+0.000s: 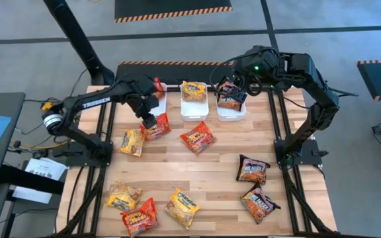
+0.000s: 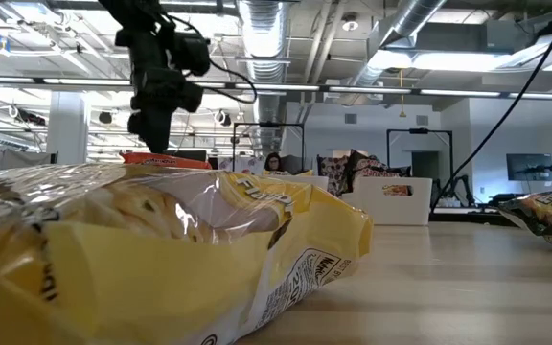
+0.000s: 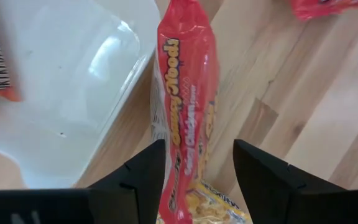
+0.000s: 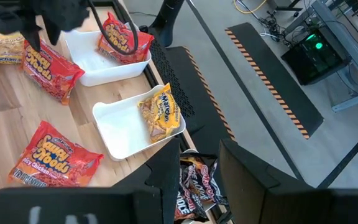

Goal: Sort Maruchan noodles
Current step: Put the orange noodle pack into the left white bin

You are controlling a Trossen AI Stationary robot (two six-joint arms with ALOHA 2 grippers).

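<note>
The red packet is on the table, at about 10 o'clock from the middle. It is just outside the left tub, which sits at 12 o'clock from it. The left gripper is right over the packet with one finger on each side. The fingers are spread apart and are not squeezing it. I think the job now is to get this red packet into the left tub, where another red one lies. To do it well, close on the middle of the packet, lift it over the tub wall, and let go only above the tub. Do not bump the yellow packet at 8 o'clock. The right gripper holds nothing.
</note>
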